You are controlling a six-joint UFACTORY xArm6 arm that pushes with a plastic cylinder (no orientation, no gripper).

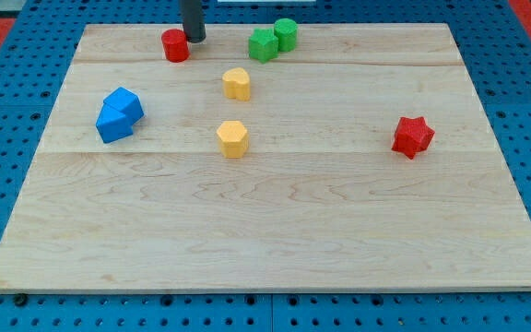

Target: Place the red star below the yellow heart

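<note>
The red star (413,136) sits alone on the wooden counter (265,231), far off to the view's right of my tip (194,40) and lower in the view. My tool is a bare rod that holds nothing, its tip at the view's top edge, just right of a red cylinder (175,45). Two yellow blocks (237,84) (233,138), the upper one the heart, lie below the tip, two green blocks (264,44) (286,34) to its right, and two touching blue blocks (119,114) down to its left.
</note>
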